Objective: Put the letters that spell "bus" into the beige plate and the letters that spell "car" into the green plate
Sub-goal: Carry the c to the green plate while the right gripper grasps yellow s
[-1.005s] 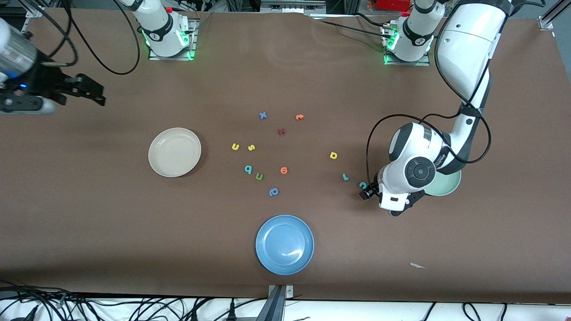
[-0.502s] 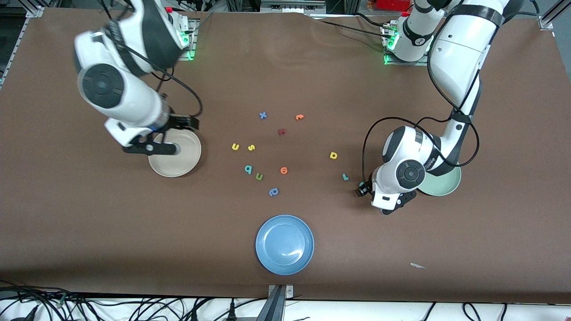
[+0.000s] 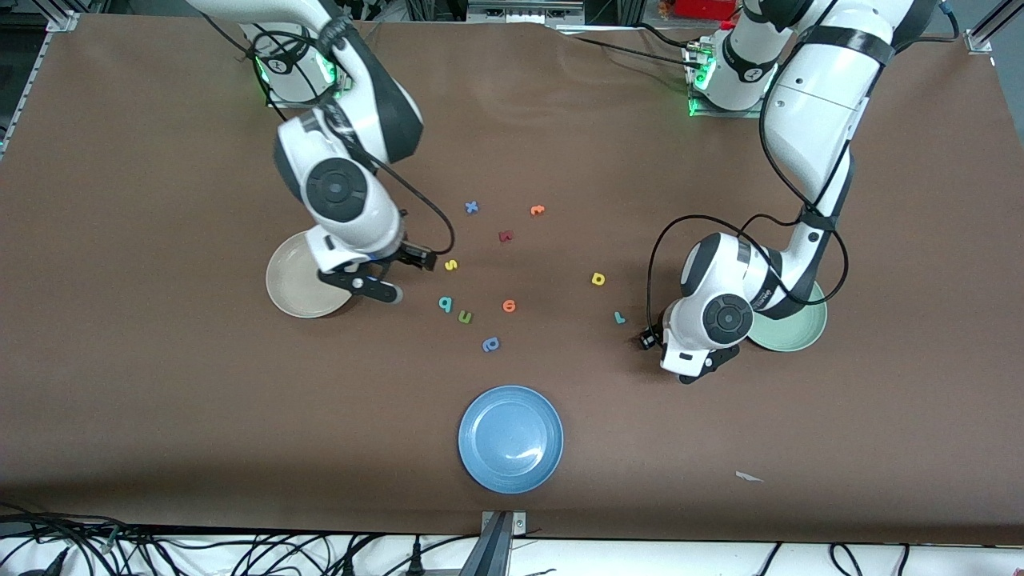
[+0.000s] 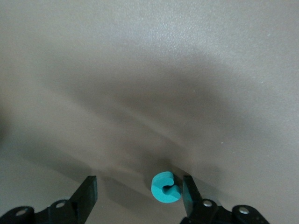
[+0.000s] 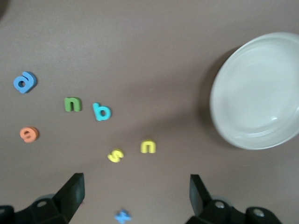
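A brown worktop (image 3: pixel 160 384) seen from above, with two white robot arms reaching onto it and small toy letters scattered around its middle.

The left gripper (image 4: pixel 140 198) is down at the worktop just beside the green plate (image 3: pixel 800 340), which the arm partly covers. Its jaws stand open with the teal c (image 4: pixel 165 188) between them; the c sits close against one finger, possibly touching it, and the other finger is well clear. The c looks to be resting on the worktop, though the wrist view is too dim to be sure. The teal r (image 3: pixel 619 318) lies near this gripper, and the yellow a (image 3: pixel 598 278) lies farther from the front camera than the r.

The right gripper (image 3: pixel 418 260) hangs over the worktop just beside the beige plate (image 3: pixel 292 280), jaws wide open and holding nothing. In its wrist view the yellow u (image 5: pixel 148 146) and the yellow s (image 5: pixel 115 155) lie side by side. In the front view the u is hidden under the gripper, while the s shows just beside it. The teal b (image 3: pixel 446 304) is nearer the front camera than the s, with a green letter (image 3: pixel 465 318) beside it.

An orange letter (image 3: pixel 509 305) and a blue-violet letter (image 3: pixel 490 345) lie close by. A blue plate (image 3: pixel 510 438) sits nearest the front camera. Both task plates show no letters in their visible parts.
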Motion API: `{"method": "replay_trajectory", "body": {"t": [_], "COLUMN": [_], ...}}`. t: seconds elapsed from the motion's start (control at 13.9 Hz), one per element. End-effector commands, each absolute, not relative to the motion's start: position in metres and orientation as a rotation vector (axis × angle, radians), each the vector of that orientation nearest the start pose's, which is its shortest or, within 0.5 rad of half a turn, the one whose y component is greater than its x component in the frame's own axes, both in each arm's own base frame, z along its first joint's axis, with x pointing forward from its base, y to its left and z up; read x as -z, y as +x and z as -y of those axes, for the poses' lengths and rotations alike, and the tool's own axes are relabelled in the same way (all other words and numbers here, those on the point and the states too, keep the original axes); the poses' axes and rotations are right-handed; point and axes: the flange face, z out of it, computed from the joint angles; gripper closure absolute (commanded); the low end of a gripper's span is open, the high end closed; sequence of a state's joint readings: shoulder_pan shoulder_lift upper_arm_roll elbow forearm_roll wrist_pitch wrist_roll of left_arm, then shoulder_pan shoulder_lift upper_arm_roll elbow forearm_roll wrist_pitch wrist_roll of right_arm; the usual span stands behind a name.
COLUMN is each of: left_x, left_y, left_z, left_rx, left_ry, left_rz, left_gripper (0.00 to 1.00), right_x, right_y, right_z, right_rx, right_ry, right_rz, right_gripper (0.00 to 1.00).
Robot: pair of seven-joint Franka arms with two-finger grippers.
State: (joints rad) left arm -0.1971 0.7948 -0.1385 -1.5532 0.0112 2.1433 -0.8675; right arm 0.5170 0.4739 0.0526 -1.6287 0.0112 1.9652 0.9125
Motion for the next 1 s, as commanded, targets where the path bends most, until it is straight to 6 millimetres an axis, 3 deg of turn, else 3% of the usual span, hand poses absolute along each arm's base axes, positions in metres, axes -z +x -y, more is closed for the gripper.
{"method": "replay_trajectory", "body": {"t": [0.0, 0.14, 0.29, 0.36, 0.5, 0.65, 0.86, 0.93], "left_x": [-0.162, -0.162, -0.162, -0.162, -0.161, -0.161, -0.161, -0.163], "left_y": [0.649, 0.649, 0.651, 0.651, 0.651, 0.651, 0.651, 0.651], "left_z": [0.215, 0.216, 0.217, 0.217, 0.217, 0.217, 0.217, 0.216], "left_rx": [-0.336, -0.338, -0.334, -0.334, -0.338, -0.336, -0.336, -0.332], "left_ry": [-2.986, -2.99, -2.992, -2.992, -2.992, -2.99, -2.991, -2.991], "left_rz": [0.829, 0.832, 0.831, 0.831, 0.832, 0.833, 0.831, 0.83], "left_gripper": [0.22, 0.34, 0.47, 0.55, 0.63, 0.73, 0.91, 0.96], "right_x": [-0.283, -0.262, -0.249, -0.244, -0.231, -0.223, -0.213, -0.206], "right_y": [0.544, 0.533, 0.515, 0.514, 0.514, 0.517, 0.516, 0.514], "right_z": [-0.381, -0.381, -0.408, -0.41, -0.409, -0.406, -0.408, -0.405], "right_rx": [-0.188, -0.147, -0.119, -0.115, -0.123, -0.108, -0.095, -0.099], "right_ry": [-3.145, -3.108, -3.083, -3.06, -3.013, -2.924, -2.841, -2.836], "right_rz": [-0.701, -0.765, -0.837, -0.92, -1.087, -1.319, -1.492, -1.514], "right_gripper": [0.11, 0.16, 0.29, 0.31, 0.38, 0.38, 0.41, 0.47]}}
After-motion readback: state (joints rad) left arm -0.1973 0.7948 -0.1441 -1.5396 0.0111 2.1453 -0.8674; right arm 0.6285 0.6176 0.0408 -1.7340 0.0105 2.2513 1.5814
